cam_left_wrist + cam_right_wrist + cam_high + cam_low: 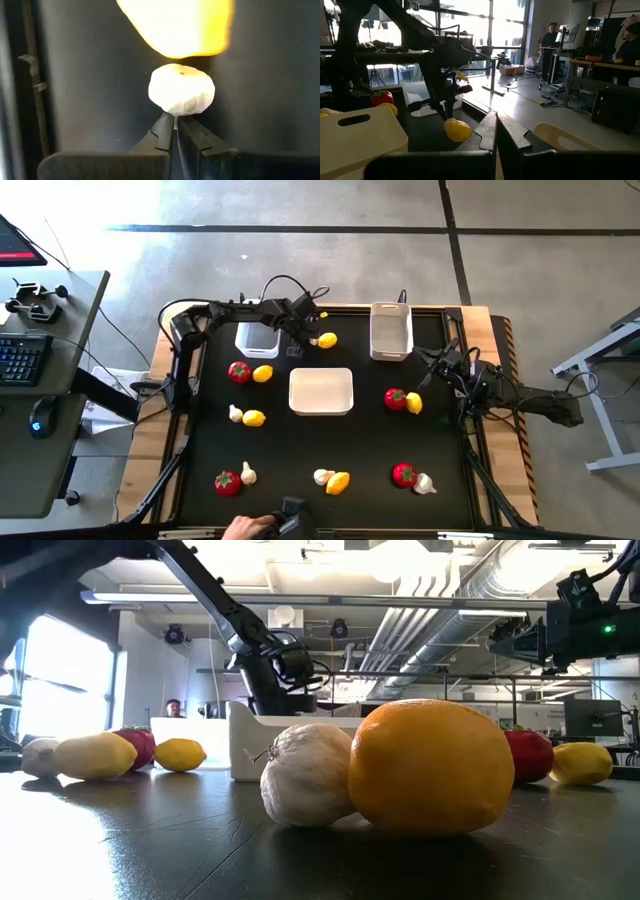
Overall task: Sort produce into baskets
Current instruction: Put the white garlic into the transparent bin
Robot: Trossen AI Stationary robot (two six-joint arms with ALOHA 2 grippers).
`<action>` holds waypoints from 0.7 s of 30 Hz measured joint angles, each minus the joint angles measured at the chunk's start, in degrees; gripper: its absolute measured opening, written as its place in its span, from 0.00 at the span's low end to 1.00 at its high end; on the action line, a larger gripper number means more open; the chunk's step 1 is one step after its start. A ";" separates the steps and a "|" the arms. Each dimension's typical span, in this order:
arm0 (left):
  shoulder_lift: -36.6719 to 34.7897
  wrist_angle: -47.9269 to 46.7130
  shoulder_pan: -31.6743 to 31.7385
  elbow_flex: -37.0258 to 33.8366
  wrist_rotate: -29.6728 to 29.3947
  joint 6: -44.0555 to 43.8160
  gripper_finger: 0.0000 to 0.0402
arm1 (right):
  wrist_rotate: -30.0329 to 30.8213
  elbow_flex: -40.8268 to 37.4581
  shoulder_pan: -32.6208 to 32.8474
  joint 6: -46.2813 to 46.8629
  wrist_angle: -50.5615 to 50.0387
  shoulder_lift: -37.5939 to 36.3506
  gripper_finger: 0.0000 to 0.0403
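My left gripper (306, 333) is at the table's far side, between the left narrow basket (257, 339) and a yellow lemon (327, 339). It is shut on a whitish garlic bulb (181, 90) that lies against that lemon (177, 25). My right gripper (441, 366) is shut and empty (496, 120), near the right narrow basket (391, 331). The wide basket (321, 392) stands in the middle of the mat. The other red fruits, lemons and garlic bulbs lie on the mat. My left gripper pinches the garlic bulb at its thin stem end (175, 118), only at the free ends of its two fingers. The fingers come from above, pointing down. The bulb's far side touches the lemon. I cannot tell whether the bulb rests on the mat.
Pairs of produce lie around the wide basket: a red fruit (239, 371) with a lemon (262, 373), a garlic bulb (236, 413) with a lemon (254, 418), a red fruit (395, 398) with a lemon (414, 403). More lie along the near edge. A person's hand (245, 527) shows there.
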 joint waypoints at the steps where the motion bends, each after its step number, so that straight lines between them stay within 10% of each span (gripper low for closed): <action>1: -0.64 0.01 0.21 0.00 -0.22 -0.39 0.00 | 0.00 0.00 0.00 0.00 0.01 0.00 0.00; 21: -17.42 -3.75 2.89 -2.09 -8.15 -16.08 0.00 | -0.02 0.00 0.02 0.00 0.02 0.00 0.00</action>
